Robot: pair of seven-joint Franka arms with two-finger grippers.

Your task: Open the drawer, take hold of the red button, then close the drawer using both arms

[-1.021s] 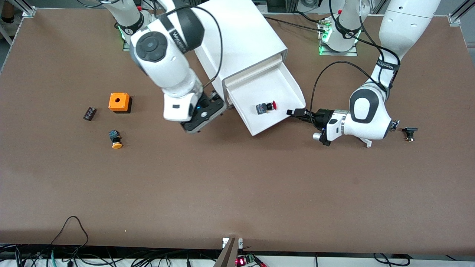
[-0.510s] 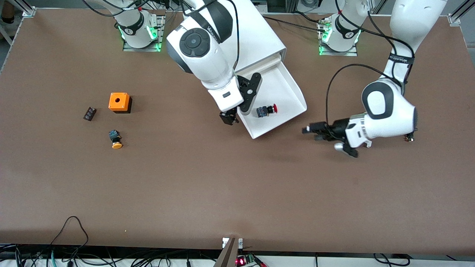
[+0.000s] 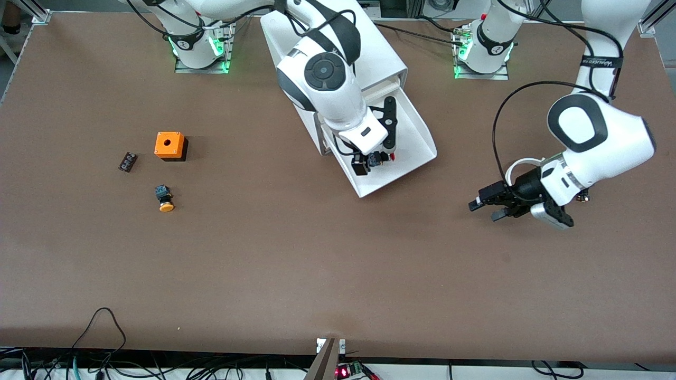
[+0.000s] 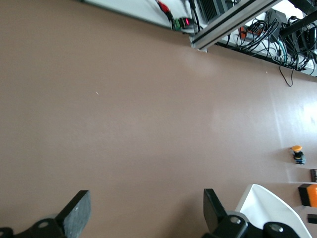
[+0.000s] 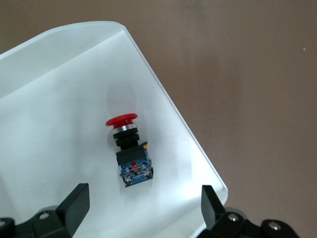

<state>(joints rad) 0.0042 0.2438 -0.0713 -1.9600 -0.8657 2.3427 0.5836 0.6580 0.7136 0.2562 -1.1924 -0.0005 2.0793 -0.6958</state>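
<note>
Across the brown tabletop (image 3: 317,264), the white cabinet (image 3: 338,47) had its drawer (image 3: 417,142) pulled out, the red-capped button (image 5: 130,148) lying on its side inside, beneath the right gripper (image 3: 372,161), whose fingers stood apart. A descent off-centre could have tipped or rolled the round-capped button away, or struck the drawer wall. The right arm hid part of the button in the front view, while the left gripper (image 3: 483,203), fingers apart, moved over bare tabletop.
</note>
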